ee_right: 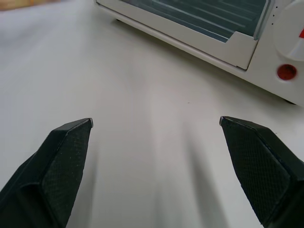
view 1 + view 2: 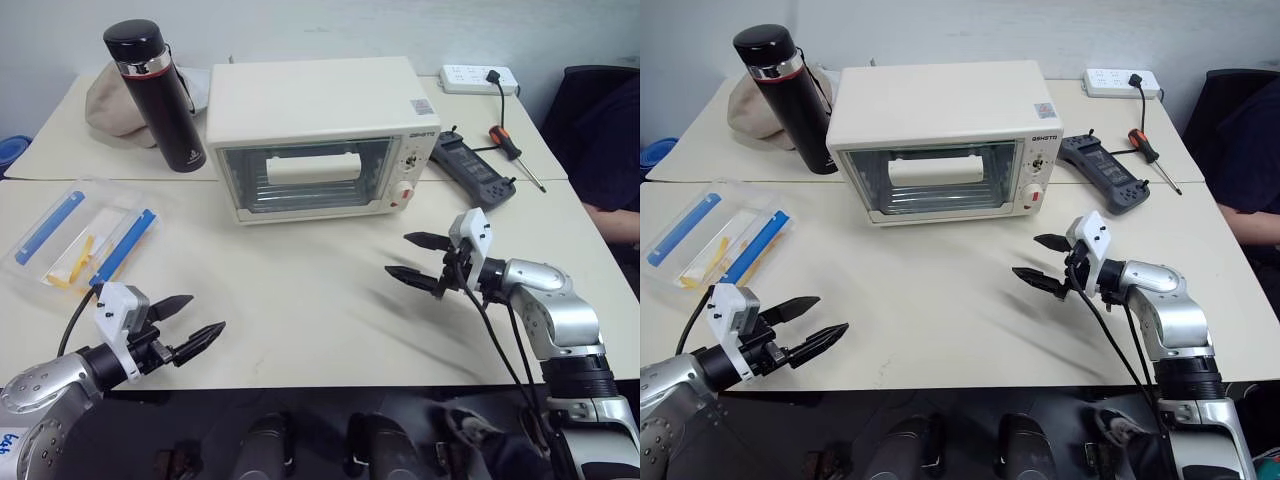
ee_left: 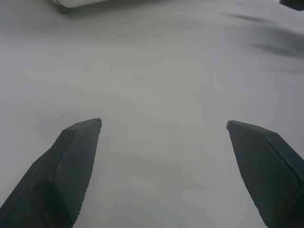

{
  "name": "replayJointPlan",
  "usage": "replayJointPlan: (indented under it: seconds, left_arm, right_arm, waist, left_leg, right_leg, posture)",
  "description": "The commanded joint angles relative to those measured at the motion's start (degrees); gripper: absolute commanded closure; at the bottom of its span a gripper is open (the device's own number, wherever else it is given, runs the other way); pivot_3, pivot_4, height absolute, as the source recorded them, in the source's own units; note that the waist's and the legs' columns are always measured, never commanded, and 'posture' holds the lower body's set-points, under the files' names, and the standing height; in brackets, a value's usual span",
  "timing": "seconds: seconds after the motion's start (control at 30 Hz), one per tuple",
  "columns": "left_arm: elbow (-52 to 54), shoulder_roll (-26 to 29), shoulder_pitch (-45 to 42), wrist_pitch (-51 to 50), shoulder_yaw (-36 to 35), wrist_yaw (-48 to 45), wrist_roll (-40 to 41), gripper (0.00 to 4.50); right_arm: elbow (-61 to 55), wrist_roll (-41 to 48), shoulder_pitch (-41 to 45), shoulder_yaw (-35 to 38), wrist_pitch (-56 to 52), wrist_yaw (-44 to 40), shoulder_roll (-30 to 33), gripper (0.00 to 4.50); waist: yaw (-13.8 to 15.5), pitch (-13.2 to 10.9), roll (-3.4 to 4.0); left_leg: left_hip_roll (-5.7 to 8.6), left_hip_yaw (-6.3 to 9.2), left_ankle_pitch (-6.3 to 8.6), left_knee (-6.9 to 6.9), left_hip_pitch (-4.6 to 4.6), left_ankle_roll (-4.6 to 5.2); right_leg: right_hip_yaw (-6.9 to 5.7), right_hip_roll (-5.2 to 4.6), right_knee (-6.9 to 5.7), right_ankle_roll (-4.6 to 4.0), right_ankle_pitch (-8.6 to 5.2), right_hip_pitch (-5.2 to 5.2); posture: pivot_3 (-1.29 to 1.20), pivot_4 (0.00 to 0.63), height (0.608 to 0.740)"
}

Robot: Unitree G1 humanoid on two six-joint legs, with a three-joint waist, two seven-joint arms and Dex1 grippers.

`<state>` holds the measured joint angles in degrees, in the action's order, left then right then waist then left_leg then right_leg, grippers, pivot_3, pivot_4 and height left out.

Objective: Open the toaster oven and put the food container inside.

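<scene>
**Both my grippers spread wide over the table, oven door shut**

My left gripper [image 2: 190,318] hangs above the near left part of the white table [image 2: 300,290], its two black fingers spread wide with nothing between them. Through its wrist camera I see bare tabletop between my fingertips [image 3: 83,137].

My right gripper [image 2: 418,258] is over the table's near right part, pointing toward the left, and its fingers are also wide apart and empty. From that wrist I look at the lower right corner of the toaster oven [image 1: 228,38] and its red button [image 1: 286,72].

The toaster oven [image 2: 320,135] stands at the middle back of the table, glass door closed, its white bar handle [image 2: 313,167] across the door. The food container [image 2: 80,240] lies flat on the left side of the table, well apart from the oven and ahead of my left gripper, its blue clips showing.

A black flask [image 2: 155,95] stands upright just left of the oven. To the right of the oven lie a dark handheld controller [image 2: 472,165] and a screwdriver [image 2: 512,153].
</scene>
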<state>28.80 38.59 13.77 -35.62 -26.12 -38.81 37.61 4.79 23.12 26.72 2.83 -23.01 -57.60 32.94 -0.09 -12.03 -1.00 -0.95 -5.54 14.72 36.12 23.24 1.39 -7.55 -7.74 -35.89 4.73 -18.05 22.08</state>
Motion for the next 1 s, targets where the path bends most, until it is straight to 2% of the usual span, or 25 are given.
replayJointPlan:
  seconds: [0.03, 0.27, 0.4, 0.53, 0.8, 1.0]
  left_arm:
    - [3.32, 2.27, -3.21, -2.31, -4.15, 0.43, 5.47, 0.0]
    - [6.89, 8.34, -10.96, -7.84, -8.3, 0.85, 16.94, 0.0]
    - [7.17, 12.32, -15.4, -8.64, -7.79, 1.5, 17.97, 0.0]
    - [6.71, 12.88, -18.21, -9.84, -6.38, 4.58, 18.0, 0.0]
    - [1.24, 12.47, -26.45, -8.27, -2.58, 7.14, 13.71, 0.0]
    - [-4.3, 13.11, -34.4, -7.78, 2.53, 5.25, 11.22, 0.0]
  right_arm:
    - [-0.95, 3.27, 3.93, 1.85, -2.06, 0.14, -0.74, 0.02]
    - [11.9, 3.5, 16.86, 1.45, -0.98, 0.33, -5.09, 0.02]
    - [21.6, 1.04, 25.43, -0.57, 3.1, -1.91, -8.14, 0.02]
    - [22.65, 1.62, 29.21, -1.45, 3.02, -5.98, -10.11, 0.02]
    - [8.71, 4.92, 24.28, -4.01, -2.44, -11.64, -10.22, 0.02]
    - [-4.04, 9.27, 15.91, -5.26, -8.32, -13.42, -8.46, 0.02]
  waist:
    - [-0.07, 0.0, 0.0]
    - [-0.31, 0.0, 0.0]
    - [-0.51, 0.0, 0.0]
    - [-1.36, -0.01, -0.01]
    - [-1.47, 0.0, -0.02]
    - [-1.5, 0.0, -0.04]
  left_leg:
    - [-0.01, 0.0, 0.0, 0.0, 0.01, 0.0]
    - [-0.04, -0.07, -0.26, -0.02, 0.02, 0.05]
    - [-0.04, -0.23, -0.31, -0.04, 0.07, 0.04]
    - [-0.05, -0.36, -0.31, -0.04, 0.07, 0.07]
    - [-0.08, -0.43, -0.3, -0.06, 0.09, 0.08]
    - [-0.09, -0.55, -0.27, -0.08, 0.08, 0.07]
  right_leg:
    - [0.0, 0.0, 0.0, -0.04, 0.03, 0.02]
    - [0.05, 0.09, -0.03, -0.07, 0.04, 0.09]
    - [0.18, 0.16, -0.11, -0.07, 0.04, 0.26]
    - [0.32, 0.17, -0.16, -0.06, 0.05, 0.3]
    - [0.38, 0.2, -0.45, -0.05, 0.05, 0.38]
    - [0.53, 0.22, -0.49, -0.04, 0.05, 0.47]
  posture:
    - [0.0, 0.15, 0.74]
    - [0.0, 0.15, 0.74]
    - [0.0, 0.15, 0.74]
    - [0.0, 0.15, 0.74]
    - [0.0, 0.15, 0.74]
    - [0.0, 0.15, 0.74]
